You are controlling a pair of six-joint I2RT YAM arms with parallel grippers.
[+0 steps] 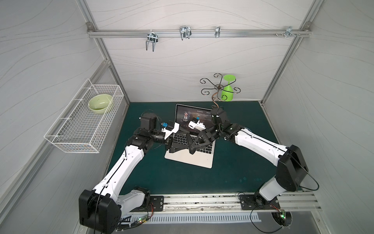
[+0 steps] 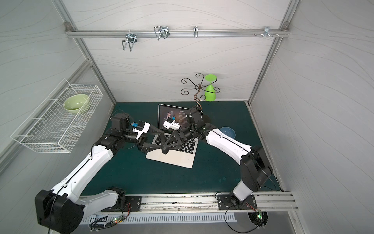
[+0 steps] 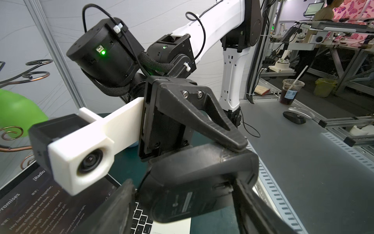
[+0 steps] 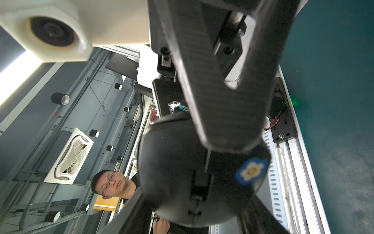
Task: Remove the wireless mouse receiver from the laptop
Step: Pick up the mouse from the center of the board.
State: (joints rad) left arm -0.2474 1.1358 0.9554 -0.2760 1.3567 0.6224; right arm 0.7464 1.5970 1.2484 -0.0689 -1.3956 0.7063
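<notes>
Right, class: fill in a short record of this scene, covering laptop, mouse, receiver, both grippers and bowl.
laptop: open on green mat, screen lit
mouse: black, held over the keyboard
right gripper: closed on mouse
left gripper: jaws either side of mouse, grip unclear
receiver: not visible
bowl: green, in wire basket

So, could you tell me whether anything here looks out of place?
Yes: the black oval computer mouse is not lying on the dark green mat; the right pincer holds it in the air over the keys of the slim silver laptop.
</notes>
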